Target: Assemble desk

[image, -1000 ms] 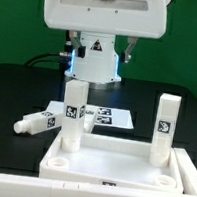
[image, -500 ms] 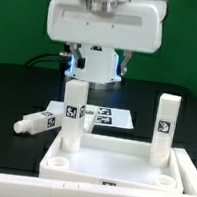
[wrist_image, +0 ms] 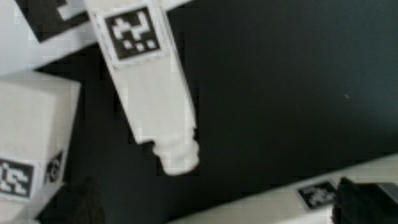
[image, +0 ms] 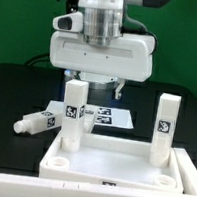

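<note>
The end effector (image: 94, 82), jaws spread wide, hangs above the black surface (image: 12, 85), where the rimmed tabletop (image: 111, 177) sits (first leg (image: 73, 113) and second leg (image: 164, 125) upright at its rear corners) and a loose leg (image: 38, 122) lies beside it.

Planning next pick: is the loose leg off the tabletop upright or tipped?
Tipped. The loose leg lies on its side on the black table, long axis near level; the wrist view shows it flat too.
</note>
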Robot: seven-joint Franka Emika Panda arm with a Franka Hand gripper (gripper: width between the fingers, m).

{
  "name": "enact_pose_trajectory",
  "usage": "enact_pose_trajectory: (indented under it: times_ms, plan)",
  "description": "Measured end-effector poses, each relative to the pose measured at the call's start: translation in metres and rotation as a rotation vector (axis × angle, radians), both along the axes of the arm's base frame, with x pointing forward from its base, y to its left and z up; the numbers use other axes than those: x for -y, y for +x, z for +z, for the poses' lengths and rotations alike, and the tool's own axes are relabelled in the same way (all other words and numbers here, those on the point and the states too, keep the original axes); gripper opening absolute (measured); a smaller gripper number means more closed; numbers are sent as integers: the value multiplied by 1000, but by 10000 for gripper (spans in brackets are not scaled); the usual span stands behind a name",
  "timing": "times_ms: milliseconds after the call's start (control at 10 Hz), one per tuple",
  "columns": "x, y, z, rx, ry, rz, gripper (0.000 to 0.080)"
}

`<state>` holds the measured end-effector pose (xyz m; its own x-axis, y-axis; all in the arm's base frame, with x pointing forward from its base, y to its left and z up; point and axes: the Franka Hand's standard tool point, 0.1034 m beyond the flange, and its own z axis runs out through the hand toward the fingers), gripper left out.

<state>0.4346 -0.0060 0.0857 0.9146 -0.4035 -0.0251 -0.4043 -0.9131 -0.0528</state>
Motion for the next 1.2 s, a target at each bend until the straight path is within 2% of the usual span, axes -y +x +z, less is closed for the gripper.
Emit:
enact_pose_trajectory:
  times_ms: [200,300,400,700,1200]
  plan:
    - [0,-2,-3,-5,-1,3,649]
    - [6,-8,-15,19,-10,5,649]
    - [9,-22,-33,5,-19,-10,649]
    - [11,-34,-60,17,-54,-17,649]
    - [11,-34,-60,17,-54,-17,638]
